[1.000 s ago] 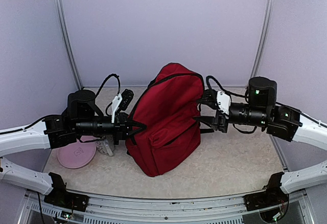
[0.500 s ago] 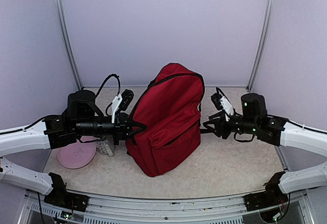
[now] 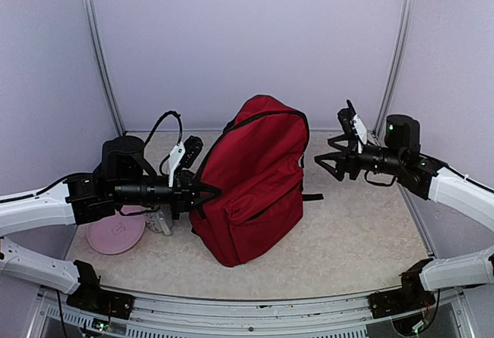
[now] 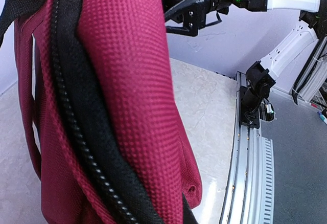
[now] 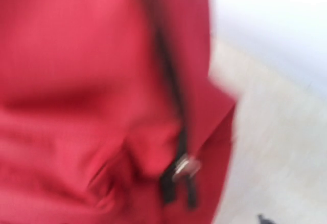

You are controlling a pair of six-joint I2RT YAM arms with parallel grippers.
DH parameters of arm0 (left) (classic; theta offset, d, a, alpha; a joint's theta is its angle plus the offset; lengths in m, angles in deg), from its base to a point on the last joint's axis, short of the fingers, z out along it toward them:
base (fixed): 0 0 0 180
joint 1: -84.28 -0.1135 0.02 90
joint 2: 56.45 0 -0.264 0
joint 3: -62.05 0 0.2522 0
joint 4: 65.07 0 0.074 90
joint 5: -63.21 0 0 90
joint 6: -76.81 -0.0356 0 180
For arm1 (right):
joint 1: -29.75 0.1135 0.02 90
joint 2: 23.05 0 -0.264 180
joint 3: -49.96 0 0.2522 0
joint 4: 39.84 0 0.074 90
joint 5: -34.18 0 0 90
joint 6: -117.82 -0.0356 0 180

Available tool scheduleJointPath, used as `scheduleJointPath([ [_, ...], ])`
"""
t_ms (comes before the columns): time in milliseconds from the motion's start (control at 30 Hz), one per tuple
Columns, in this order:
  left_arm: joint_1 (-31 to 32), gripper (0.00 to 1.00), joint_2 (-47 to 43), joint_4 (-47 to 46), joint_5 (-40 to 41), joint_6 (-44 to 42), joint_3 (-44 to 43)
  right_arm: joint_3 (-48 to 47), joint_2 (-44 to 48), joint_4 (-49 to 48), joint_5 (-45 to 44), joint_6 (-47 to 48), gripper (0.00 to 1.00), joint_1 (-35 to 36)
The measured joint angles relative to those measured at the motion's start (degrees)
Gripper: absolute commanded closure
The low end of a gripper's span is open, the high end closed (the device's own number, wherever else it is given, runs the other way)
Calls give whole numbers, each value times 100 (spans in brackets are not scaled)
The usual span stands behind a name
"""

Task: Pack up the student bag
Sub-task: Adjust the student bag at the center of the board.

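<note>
The student bag, dark red with black zippers, stands upright in the middle of the table. My left gripper is shut on the fabric at its left edge. In the left wrist view that fabric and a black zipper fill the left part of the frame and hide the fingers. My right gripper hangs open in the air to the right of the bag, apart from it, with nothing held. The right wrist view is blurred. It shows the bag's red side and a metal zipper pull.
A pink disc and a small grey-white item lie on the table under my left arm. A black strap end sticks out at the bag's right. A metal rail runs along the near edge, and walls close the back and sides.
My right gripper has drawn back from the bag's right side, moved down and to the right, and spread its jaws wide. The left gripper and the bag have not moved.
</note>
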Motion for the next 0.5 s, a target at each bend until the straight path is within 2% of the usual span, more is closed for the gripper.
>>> scheduleJointPath([
  [167,24,94,0,114,-151,-229,-48,-551,-415,-313,669,275,2,-125],
  [267,68,94,-17,164,-225,-385,-48,-833,-957,-420,975,402,9,-125],
  [300,90,94,-28,181,-238,-422,-48,-890,-1137,-439,1102,435,15,-125],
  [333,116,94,-46,208,-251,-483,-48,-935,-1300,-448,1252,444,25,-125],
  [433,177,94,-63,264,-293,-610,-48,-1049,-1722,-479,1681,426,71,-125],
  [500,188,94,-63,286,-339,-678,-48,-1130,-1893,-498,1917,339,93,-125],
])
